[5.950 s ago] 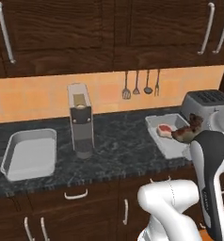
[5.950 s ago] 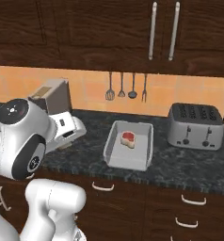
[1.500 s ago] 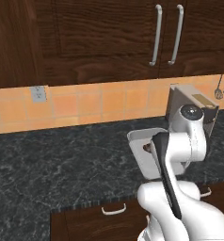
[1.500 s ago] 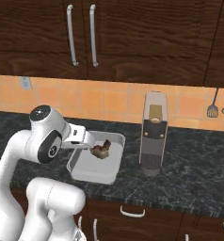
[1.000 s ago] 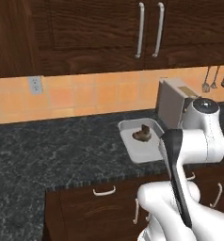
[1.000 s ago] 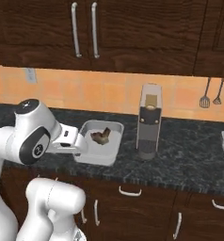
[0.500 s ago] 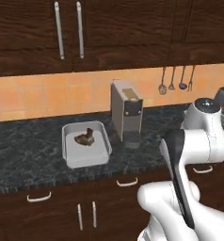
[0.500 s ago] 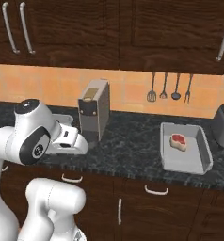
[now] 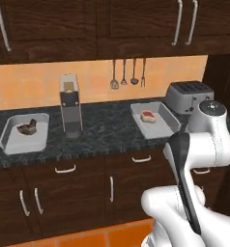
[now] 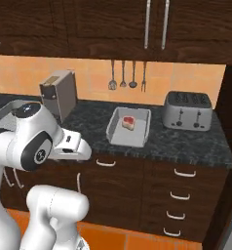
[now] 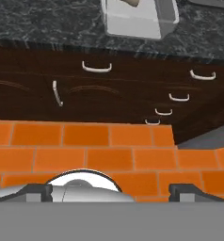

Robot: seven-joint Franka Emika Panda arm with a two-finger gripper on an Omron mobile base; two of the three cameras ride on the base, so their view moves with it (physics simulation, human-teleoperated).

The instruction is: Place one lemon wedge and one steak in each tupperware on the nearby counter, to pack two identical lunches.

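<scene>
A: Where are the steaks seen?

B: One steak [image 9: 148, 116] is seen in the right tupperware [image 9: 156, 119], which is set near the right end of the counter [image 9: 102, 132], just beside the toaster [image 9: 188, 95]. A second steak [image 9: 26, 127] is seen in the left tupperware [image 9: 22, 132], at the counter's left end, close to its front edge. No yellow wedge can be made out in either tray.

A: What is found between the trays?

B: A tall grey appliance [image 9: 70, 105] is stood upright towards the back of the counter, nearer the left tray. Utensils [image 9: 128, 75] are hung on the wall behind.

A: And the gripper?

B: In the hand view the gripper [image 11: 115, 190] is pointed down at the orange floor tiles [image 11: 90, 150] in front of the drawers [image 11: 132, 101]. Its finger tips [image 11: 36, 191] are spread wide apart, at the two sides of that view. Nothing is held between them and nothing is touched.
</scene>
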